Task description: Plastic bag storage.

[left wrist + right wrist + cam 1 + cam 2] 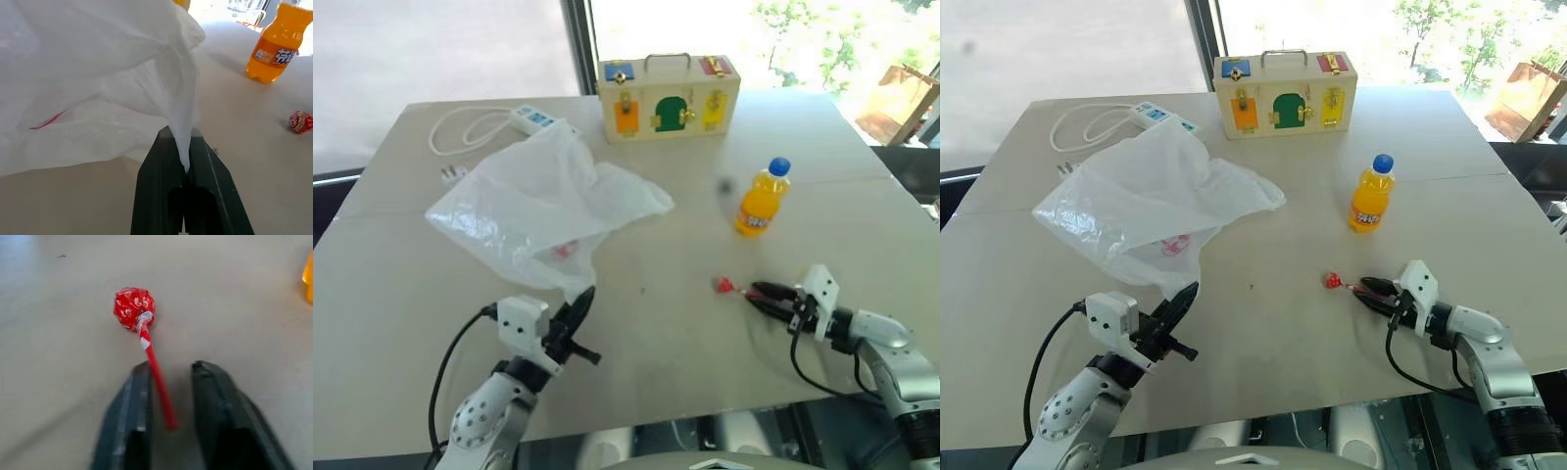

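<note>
L end effector [187, 161]: black fingers fully closed, pinching a twisted edge of the large thin translucent white crinkly plastic bag [543, 201], which lies spread on the pale worktop [656, 343] in front of the L arm, near edge drawn to the fingertips.

R end effector [168, 382]: fingers astride the red stick of a red-wrapped lollipop [134, 307]; a gap shows each side, so not yet clamped, prob. mid-close.

Farther out: orange soda bottle w/ blue cap [762, 199], wooden latch box w/ coloured doors [668, 96], white power strip w/ cable [533, 120].

Progress: early. Bag gripped but unfolded and loose; gathering and stowing all remain.

Unclear: bag handles and print mostly hidden in folds; storage spot not identifiable.
</note>
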